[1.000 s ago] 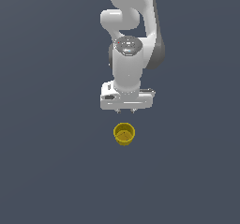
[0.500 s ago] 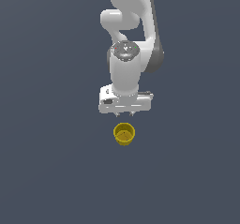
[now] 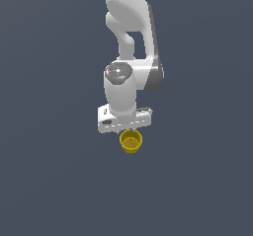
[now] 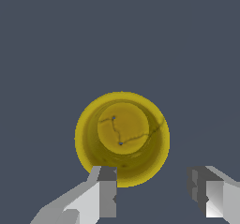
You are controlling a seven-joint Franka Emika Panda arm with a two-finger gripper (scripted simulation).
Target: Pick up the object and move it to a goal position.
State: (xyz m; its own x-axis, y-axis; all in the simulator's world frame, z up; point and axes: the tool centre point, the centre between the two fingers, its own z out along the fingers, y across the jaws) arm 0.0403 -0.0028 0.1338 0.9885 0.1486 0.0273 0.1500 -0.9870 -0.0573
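Observation:
A small yellow cup (image 3: 131, 142) stands upright on the dark grey floor, open side up. The white gripper (image 3: 126, 129) hangs right above it, and a fingertip hides a bit of the cup's far rim in the exterior view. In the wrist view the cup (image 4: 122, 138) is seen from above, with its round base inside. The gripper (image 4: 152, 195) is open; one fingertip (image 4: 107, 190) overlaps the cup's rim and the other fingertip (image 4: 201, 190) lies off to the side of the cup. Nothing is held.
The floor (image 3: 49, 180) is plain dark grey with no other objects in view. The white arm (image 3: 131, 42) rises from the gripper toward the top of the exterior view.
The gripper has come down toward the cup, from a clear gap above it to just over its rim. The cup has not moved.

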